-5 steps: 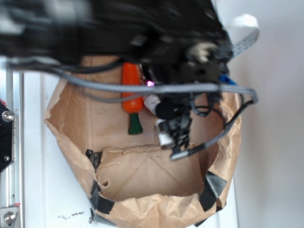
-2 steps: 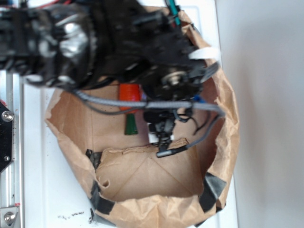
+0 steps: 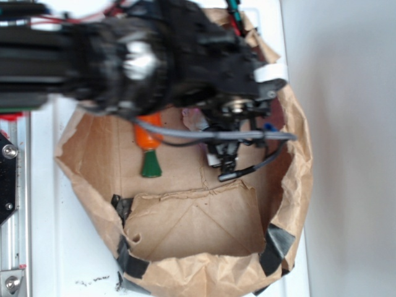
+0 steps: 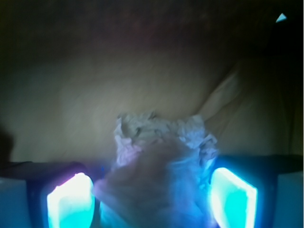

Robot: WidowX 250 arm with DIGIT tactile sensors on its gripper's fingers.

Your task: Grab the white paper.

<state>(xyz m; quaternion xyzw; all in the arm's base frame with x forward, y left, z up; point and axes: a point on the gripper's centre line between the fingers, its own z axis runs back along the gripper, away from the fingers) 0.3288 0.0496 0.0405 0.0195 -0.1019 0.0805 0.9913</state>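
Observation:
The white paper (image 4: 161,142) is a crumpled, off-white ball filling the gap between my gripper's (image 4: 149,190) two glowing pads (image 4: 66,199). It touches both of them, so the gripper is shut on it. In the exterior view the gripper (image 3: 224,162) hangs inside the brown paper bag (image 3: 297,185), just above its floor. Only a small bit of the white paper (image 3: 212,159) shows beside the black fingers. The black arm hides most of the bag's upper half.
An orange carrot (image 3: 148,139) with a green tip lies on the bag floor left of the gripper. Grey cables loop around the gripper. The bag's walls stand all round, with black tape at the lower corners. A metal rail (image 3: 12,185) runs along the left edge.
The arm has swung across the upper part of the bag. The gripper and the paper now sit a little higher. The carrot has shifted left.

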